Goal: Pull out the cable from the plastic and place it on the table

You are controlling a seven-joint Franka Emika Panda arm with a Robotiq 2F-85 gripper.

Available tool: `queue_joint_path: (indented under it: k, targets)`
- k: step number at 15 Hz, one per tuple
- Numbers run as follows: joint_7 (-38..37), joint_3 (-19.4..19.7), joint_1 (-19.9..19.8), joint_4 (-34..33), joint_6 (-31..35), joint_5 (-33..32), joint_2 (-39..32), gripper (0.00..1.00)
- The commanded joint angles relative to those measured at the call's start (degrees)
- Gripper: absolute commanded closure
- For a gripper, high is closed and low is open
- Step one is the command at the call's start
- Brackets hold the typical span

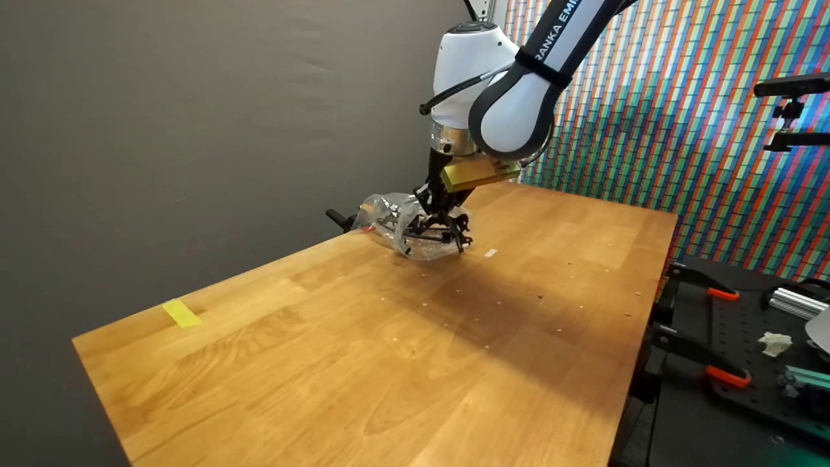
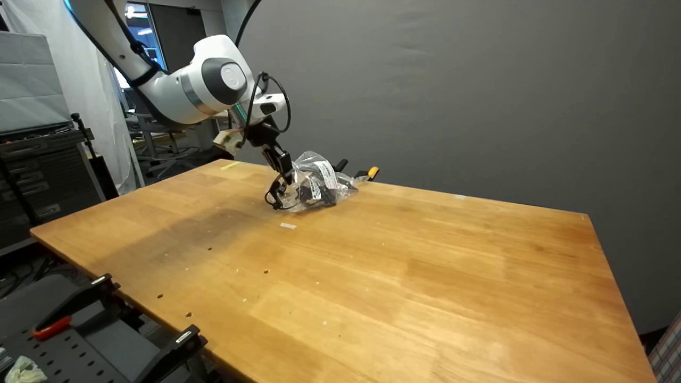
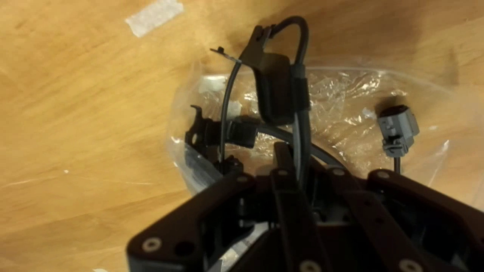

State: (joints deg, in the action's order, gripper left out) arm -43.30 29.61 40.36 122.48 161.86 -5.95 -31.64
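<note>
The cable is black, with dark metal brackets (image 3: 274, 88) and a grey connector (image 3: 397, 130). It lies partly in a clear plastic bag (image 3: 340, 87) on the wooden table. The bag shows in both exterior views (image 1: 389, 206) (image 2: 308, 162), with white labels on it. My gripper (image 3: 298, 162) is low over the bag's opening. Its fingers are close together with the cable (image 3: 301, 132) between them. In an exterior view the gripper (image 2: 288, 178) points down beside the bag, with a cable loop and bracket (image 2: 275, 194) sticking out. The rest of the cable is hidden by the gripper and bag.
The wooden table (image 1: 363, 363) has a white tape piece (image 1: 491, 253) near the bag and yellow tape (image 1: 181, 312) at its edge. Clamps (image 2: 367, 173) sit at the back edge behind the bag, close to a grey wall. Black clamps (image 1: 700, 363) stand beside the near edge.
</note>
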Motion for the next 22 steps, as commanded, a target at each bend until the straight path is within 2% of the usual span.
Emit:
queue_joint_path:
  k: [1, 3, 6, 10, 13, 18, 22]
  targets:
    - [-1.81, -1.65, -0.76, 3.04, -9.22, -4.21, 9.14, 0.98]
    - [-2.1, -4.94, -3.01, 2.72, -15.13, -5.31, 13.7, 0.98]
    - [-2.94, -11.77, -8.1, 0.74, -28.14, -4.84, 20.16, 0.98]
    - [-3.5, -22.2, -18.04, -2.23, -46.03, -0.7, 28.48, 0.98]
    - [-5.12, -27.08, -23.89, -5.27, -57.81, 4.21, 33.29, 0.98]
    - [-5.85, -30.11, -30.66, -12.6, -77.49, 13.59, 35.57, 0.98]
    - [-4.56, -29.94, -33.95, -20.06, -91.41, 21.49, 31.33, 0.98]
